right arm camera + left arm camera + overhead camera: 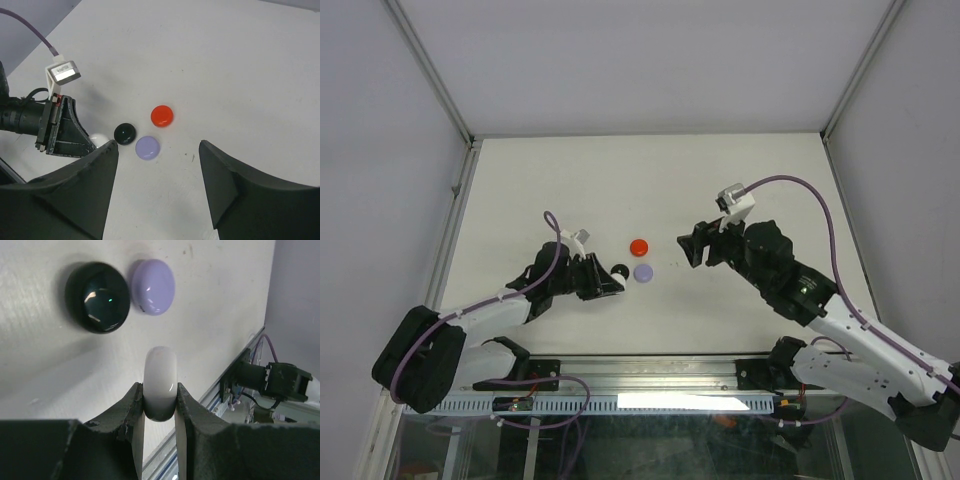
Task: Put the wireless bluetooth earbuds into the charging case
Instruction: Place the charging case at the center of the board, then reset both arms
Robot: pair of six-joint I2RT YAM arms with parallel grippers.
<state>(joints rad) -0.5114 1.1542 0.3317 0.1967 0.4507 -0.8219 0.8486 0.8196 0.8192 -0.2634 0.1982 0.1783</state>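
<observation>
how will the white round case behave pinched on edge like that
The white round case looks glossy and rounded, so it may slip between the fingers. Held on edge, it would probably roll if dropped.

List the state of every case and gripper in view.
white case: closed, held on edge off the surface.
black case: closed, lying flat.
lavender case: closed, lying flat.
red case: closed, lying flat.
left gripper: jaws shut on white case.
right gripper: jaws open, empty.
</observation>
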